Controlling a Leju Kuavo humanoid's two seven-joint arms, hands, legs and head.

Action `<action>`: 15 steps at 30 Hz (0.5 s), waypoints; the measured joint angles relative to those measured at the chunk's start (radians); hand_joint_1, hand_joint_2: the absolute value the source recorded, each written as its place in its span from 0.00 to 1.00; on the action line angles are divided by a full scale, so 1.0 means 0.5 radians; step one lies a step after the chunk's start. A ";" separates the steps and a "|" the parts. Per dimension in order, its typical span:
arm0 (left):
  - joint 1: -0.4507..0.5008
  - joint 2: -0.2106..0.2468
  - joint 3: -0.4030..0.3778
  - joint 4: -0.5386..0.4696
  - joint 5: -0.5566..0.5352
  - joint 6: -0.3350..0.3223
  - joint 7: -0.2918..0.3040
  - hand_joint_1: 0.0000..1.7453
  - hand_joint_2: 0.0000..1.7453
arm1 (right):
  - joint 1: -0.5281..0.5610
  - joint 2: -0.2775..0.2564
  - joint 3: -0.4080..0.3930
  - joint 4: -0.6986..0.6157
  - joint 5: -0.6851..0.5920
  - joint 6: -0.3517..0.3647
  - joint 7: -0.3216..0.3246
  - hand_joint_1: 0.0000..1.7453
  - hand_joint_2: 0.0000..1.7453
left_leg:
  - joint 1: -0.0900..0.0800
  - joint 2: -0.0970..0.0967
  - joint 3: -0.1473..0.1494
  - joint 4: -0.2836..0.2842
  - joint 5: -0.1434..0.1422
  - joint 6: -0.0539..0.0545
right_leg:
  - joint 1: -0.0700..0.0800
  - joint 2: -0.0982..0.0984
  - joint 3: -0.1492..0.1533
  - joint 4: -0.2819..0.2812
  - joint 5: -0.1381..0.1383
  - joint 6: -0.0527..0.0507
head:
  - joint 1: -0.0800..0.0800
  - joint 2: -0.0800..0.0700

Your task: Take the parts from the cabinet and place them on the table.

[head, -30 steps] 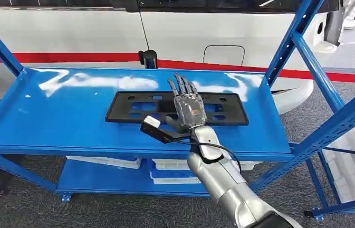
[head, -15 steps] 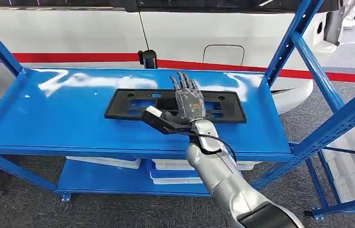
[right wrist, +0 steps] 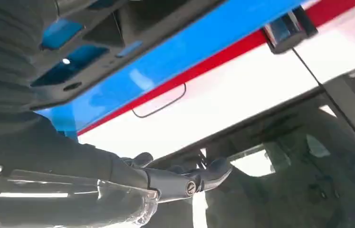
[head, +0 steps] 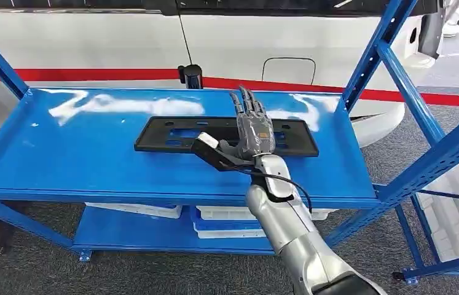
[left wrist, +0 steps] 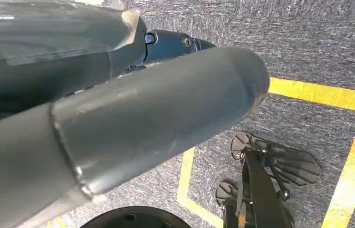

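1. The right hand (head: 253,132) hovers over the black plate (head: 171,132), fingers straight and apart — holding nothing.
2. The plate lies flat mid-shelf (head: 79,160) — the release step, by my reading.
3. Next: lift the hand clear of the plate.

A long flat black plastic mounting plate (head: 225,136) lies on the top shelf of the blue metal rack (head: 48,153), right of centre. The right robot hand (head: 252,132) is above the plate's middle, fingers extended toward the white vehicle with a red stripe (head: 91,49) behind the rack. White plastic bins (head: 223,221) sit on the lower shelf.
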State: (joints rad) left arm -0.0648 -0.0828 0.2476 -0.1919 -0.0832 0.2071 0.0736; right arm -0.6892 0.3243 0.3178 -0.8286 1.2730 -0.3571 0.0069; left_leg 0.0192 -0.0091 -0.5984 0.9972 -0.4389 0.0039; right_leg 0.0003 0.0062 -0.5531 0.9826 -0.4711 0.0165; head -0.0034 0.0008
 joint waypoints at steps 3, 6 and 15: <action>0.000 0.000 0.000 0.000 -0.005 0.000 0.012 0.00 0.00 | 0.033 -0.003 -0.014 -0.082 -0.039 0.026 -0.025 0.00 1.00 | 0.000 0.000 0.000 0.000 0.000 0.000 | 0.000 0.000 0.000 0.000 0.000 0.000 | 0.001 0.000; 0.000 0.000 0.000 0.000 -0.017 0.000 0.012 0.00 0.00 | 0.063 -0.004 -0.016 -0.192 -0.066 0.057 -0.043 0.00 1.00 | 0.000 0.000 0.000 0.000 0.000 0.000 | 0.000 0.000 0.000 0.000 0.000 0.000 | 0.001 0.000; 0.000 0.000 0.000 0.000 -0.018 0.000 0.011 0.00 0.00 | 0.088 -0.008 -0.022 -0.309 -0.074 0.066 -0.044 0.00 1.00 | 0.000 0.000 0.000 0.000 0.000 0.000 | 0.000 0.000 0.000 0.000 0.000 0.000 | 0.001 0.000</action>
State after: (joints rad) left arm -0.0649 -0.0828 0.2476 -0.1919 -0.0919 0.2071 0.0794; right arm -0.6454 0.3201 0.3067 -0.9831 1.2360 -0.3239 -0.0153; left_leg 0.0194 -0.0091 -0.5984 0.9972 -0.4389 0.0038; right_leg 0.0004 0.0062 -0.5530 0.9826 -0.4711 0.0164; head -0.0031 0.0008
